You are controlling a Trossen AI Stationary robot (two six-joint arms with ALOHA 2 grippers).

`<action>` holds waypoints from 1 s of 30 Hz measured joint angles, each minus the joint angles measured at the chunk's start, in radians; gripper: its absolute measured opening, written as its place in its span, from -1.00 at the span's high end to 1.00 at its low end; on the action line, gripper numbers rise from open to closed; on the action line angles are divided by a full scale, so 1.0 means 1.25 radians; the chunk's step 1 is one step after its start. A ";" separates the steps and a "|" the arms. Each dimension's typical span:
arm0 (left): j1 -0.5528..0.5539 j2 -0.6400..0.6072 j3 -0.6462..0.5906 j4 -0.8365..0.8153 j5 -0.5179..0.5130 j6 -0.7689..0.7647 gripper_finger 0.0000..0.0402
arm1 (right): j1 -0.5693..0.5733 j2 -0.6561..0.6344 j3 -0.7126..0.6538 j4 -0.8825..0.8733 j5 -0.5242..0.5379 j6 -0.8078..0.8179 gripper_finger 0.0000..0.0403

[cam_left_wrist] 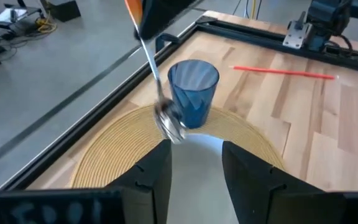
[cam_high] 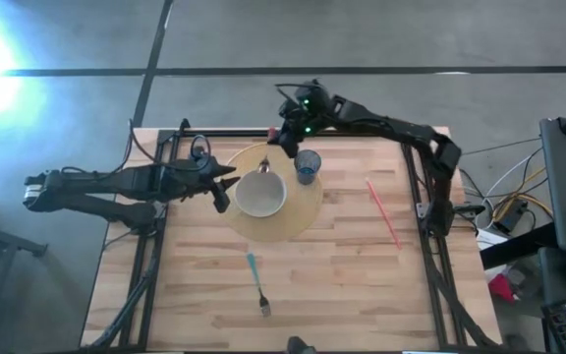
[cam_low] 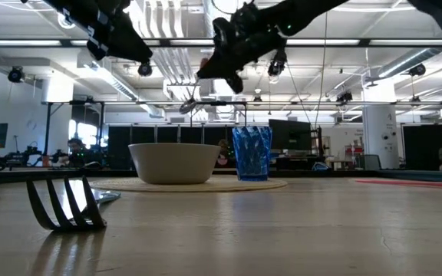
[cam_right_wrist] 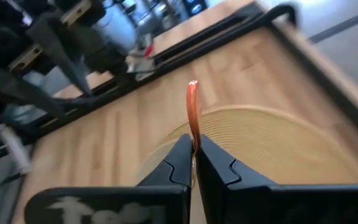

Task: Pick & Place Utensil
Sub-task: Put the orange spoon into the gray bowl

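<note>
Overhead, the right tool (cam_high: 275, 141) grips a spoon (cam_left_wrist: 160, 93) above the bowl's (cam_high: 260, 194) far rim; left tool (cam_high: 222, 187) released.

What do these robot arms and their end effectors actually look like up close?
Both arms are dark, slim and jointed. The right arm shows small green lights near its wrist. Each end effector, left and right, has two flat black fingers with stepped inner edges. Cables trail off the table's right side.

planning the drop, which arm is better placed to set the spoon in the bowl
Right, probably. The right claw is shut on the spoon, which hangs over the mat's far edge by the bowl. The left claw is open and empty beside the bowl.
</note>
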 joint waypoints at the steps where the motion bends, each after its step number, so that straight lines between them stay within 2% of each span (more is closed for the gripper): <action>1: 0.000 0.000 0.000 -0.005 0.000 -0.002 0.33 | 0.000 0.015 0.010 0.000 -0.024 0.004 0.96; 4: 0.000 0.000 0.000 -0.017 0.001 -0.007 0.33 | 0.000 0.059 0.041 -0.007 -0.071 0.019 0.96; 10: 0.000 0.000 0.000 -0.035 0.001 -0.007 0.34 | 0.012 0.113 0.078 -0.036 -0.073 0.012 0.96; 13: 0.000 0.000 0.000 -0.035 0.001 -0.007 0.34 | 0.023 0.128 0.092 -0.035 -0.085 -0.019 0.96; 18: 0.000 0.000 0.000 -0.035 0.001 -0.006 0.35 | 0.031 0.153 0.117 -0.037 -0.157 -0.071 0.96; 30: 0.001 0.000 -0.001 -0.037 0.001 -0.007 0.36 | 0.033 0.222 0.153 -0.066 -0.202 -0.156 0.96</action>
